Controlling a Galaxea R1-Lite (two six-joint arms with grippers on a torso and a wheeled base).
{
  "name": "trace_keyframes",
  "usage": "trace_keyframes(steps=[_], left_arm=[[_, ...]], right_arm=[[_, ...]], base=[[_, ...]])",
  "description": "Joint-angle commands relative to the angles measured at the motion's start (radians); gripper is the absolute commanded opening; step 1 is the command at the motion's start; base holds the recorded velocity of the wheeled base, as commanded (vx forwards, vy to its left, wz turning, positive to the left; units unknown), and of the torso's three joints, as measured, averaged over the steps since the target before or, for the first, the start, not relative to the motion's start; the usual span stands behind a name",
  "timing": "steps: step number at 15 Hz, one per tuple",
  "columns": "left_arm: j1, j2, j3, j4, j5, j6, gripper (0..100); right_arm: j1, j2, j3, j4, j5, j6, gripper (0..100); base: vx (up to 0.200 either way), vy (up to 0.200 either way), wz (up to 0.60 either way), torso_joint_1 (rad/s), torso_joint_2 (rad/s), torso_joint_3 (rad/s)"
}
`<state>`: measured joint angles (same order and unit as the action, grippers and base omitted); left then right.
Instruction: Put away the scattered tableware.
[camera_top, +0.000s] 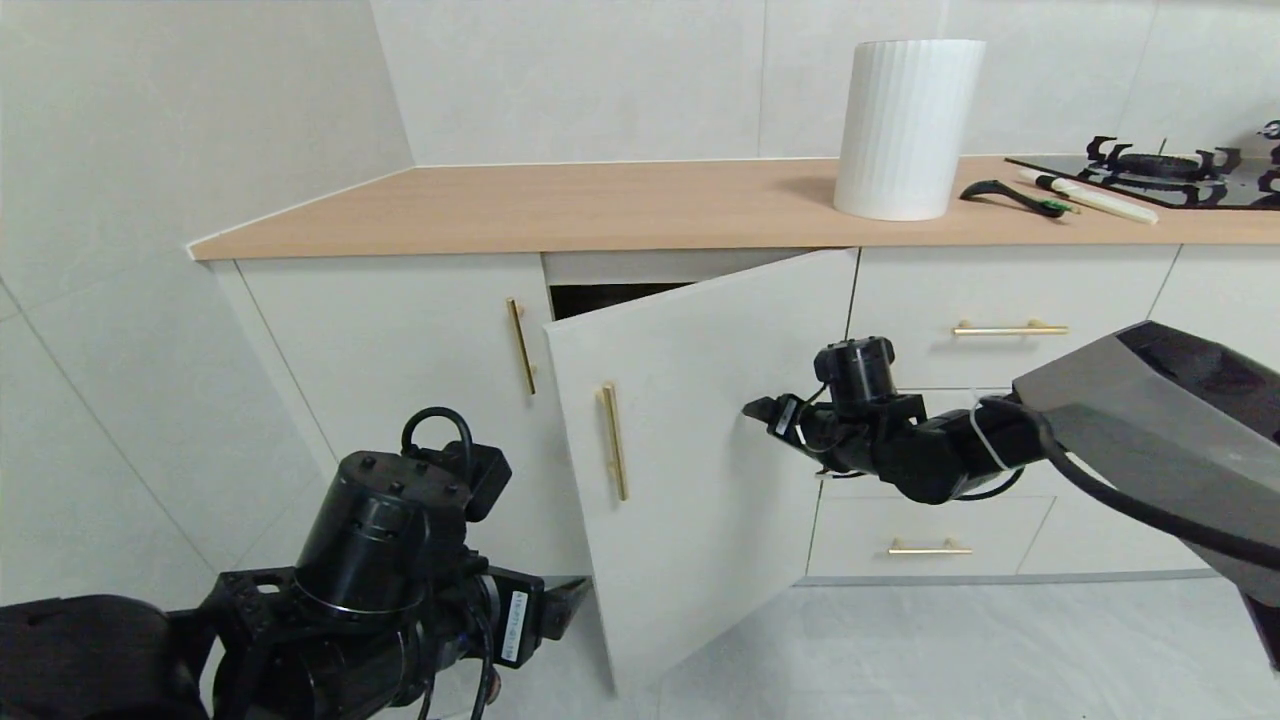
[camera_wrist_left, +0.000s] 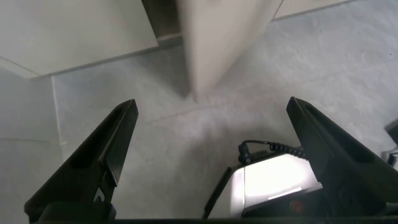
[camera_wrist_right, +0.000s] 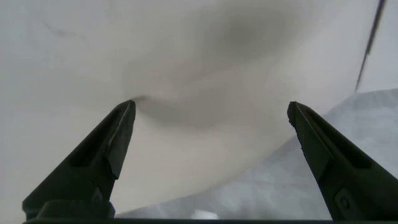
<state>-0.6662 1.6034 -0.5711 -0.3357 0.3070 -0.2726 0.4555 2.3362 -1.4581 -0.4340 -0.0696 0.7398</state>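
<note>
A black spoon and a long white utensil with a green band lie on the wooden countertop, to the right of a tall white ribbed holder. Below it, a white cabinet door with a gold handle stands partly ajar. My right gripper is open, its tips close against the door's face. My left gripper hangs low by the door's bottom corner, open and empty, over the floor.
A black gas hob sits at the counter's far right. Drawers with gold handles lie right of the open door, a shut cabinet door to its left. A tiled wall closes off the left side, and grey floor lies below.
</note>
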Motion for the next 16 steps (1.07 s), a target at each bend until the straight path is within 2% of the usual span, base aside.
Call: trace_keyframes(steps=[1, 8, 16], left_arm=[[0.0, 0.0, 0.0, 0.0, 0.001, 0.0, 100], [-0.001, 0.004, 0.0, 0.0, 0.001, 0.001, 100], [0.0, 0.009, 0.0, 0.0, 0.001, 0.001, 100]], right_arm=[[0.0, 0.081, -0.099, -0.002, -0.045, 0.05, 100], [-0.009, 0.196, -0.283, 0.008, -0.177, 0.087, 100], [-0.06, 0.247, -0.39, 0.011, -0.214, 0.121, 100]], base=[[0.0, 0.0, 0.0, 0.0, 0.0, 0.0], [0.0, 0.0, 0.0, 0.0, 0.0, 0.0], [0.0, 0.0, 0.0, 0.0, 0.0, 0.0]])
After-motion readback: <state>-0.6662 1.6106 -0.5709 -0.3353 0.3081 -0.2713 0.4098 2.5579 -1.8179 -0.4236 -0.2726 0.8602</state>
